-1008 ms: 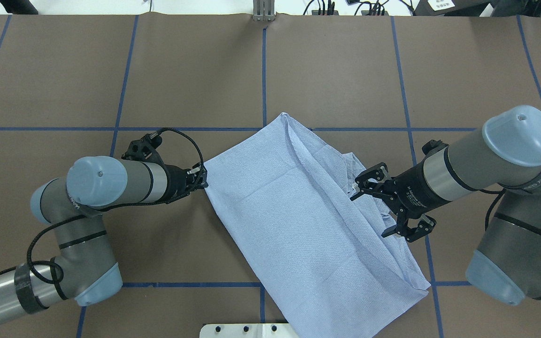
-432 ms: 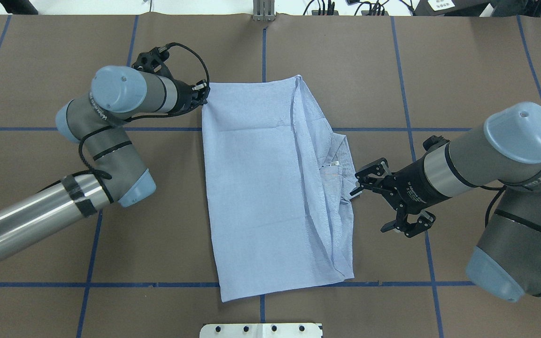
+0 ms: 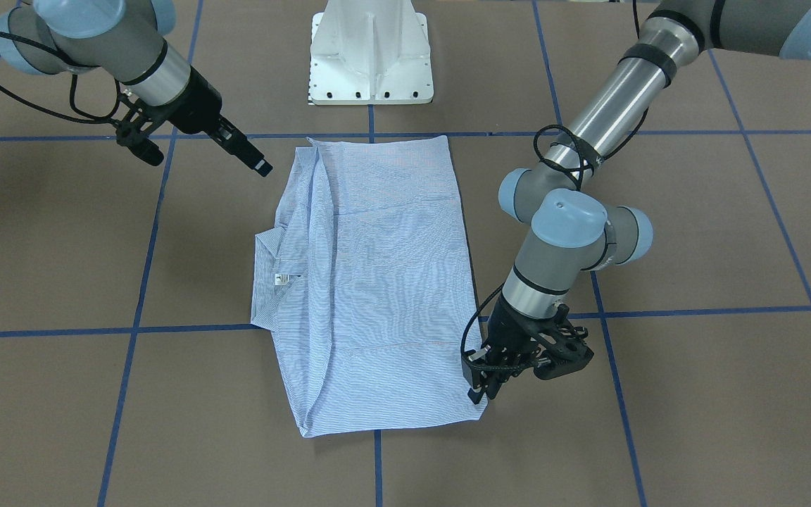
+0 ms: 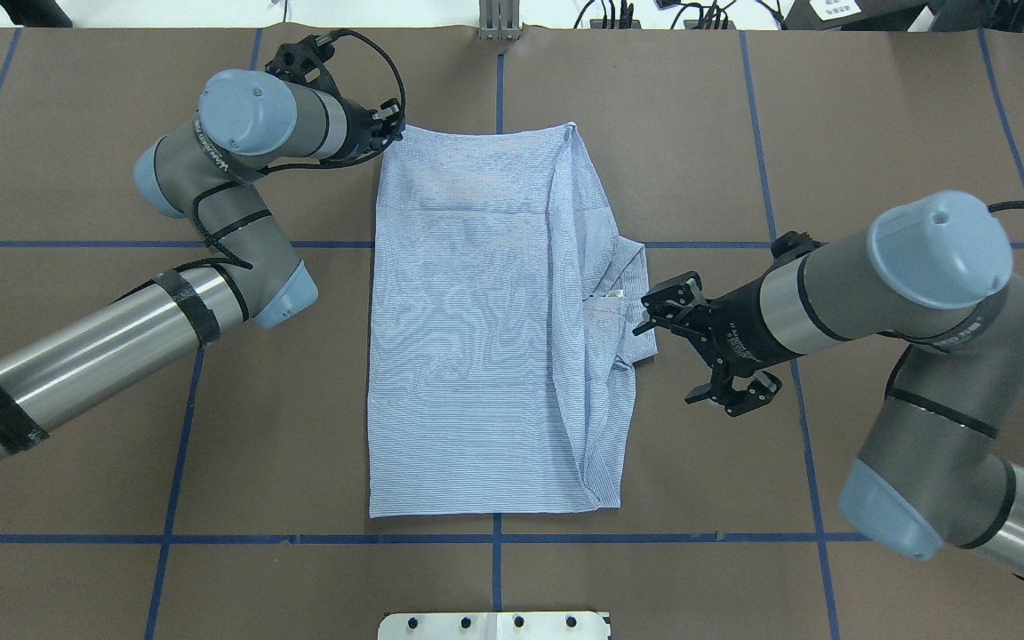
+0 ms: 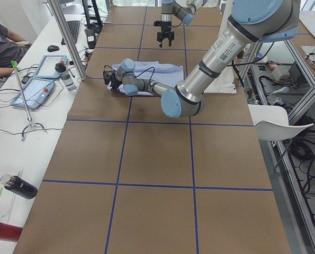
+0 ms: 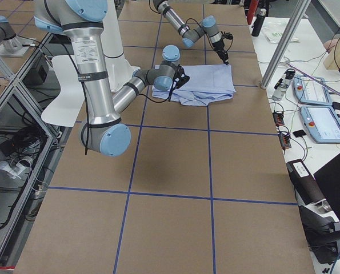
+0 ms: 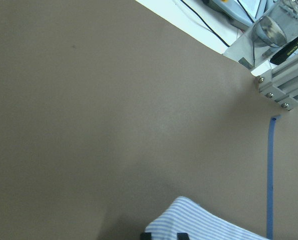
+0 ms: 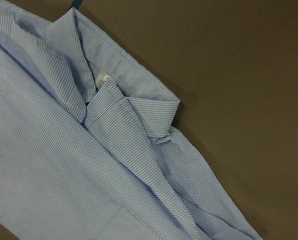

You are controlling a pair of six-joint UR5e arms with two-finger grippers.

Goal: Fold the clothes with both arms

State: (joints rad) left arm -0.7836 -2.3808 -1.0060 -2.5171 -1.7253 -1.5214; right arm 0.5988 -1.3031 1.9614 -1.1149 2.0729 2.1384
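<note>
From overhead I see the right gripper (image 4: 668,360) spread wide, just beside the folded shirt (image 4: 476,356), which lies flat mid-counter (image 4: 743,133). Its wrist view shows the collar (image 8: 149,107) and white neck label (image 8: 102,78). The left gripper (image 4: 395,129) pinches the shirt's far left corner. Bare counter surrounds the shirt.

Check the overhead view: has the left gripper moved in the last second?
Yes. The left gripper, pinching the shirt corner, went from the near side of the crosswise blue tape line to its far side.
</note>
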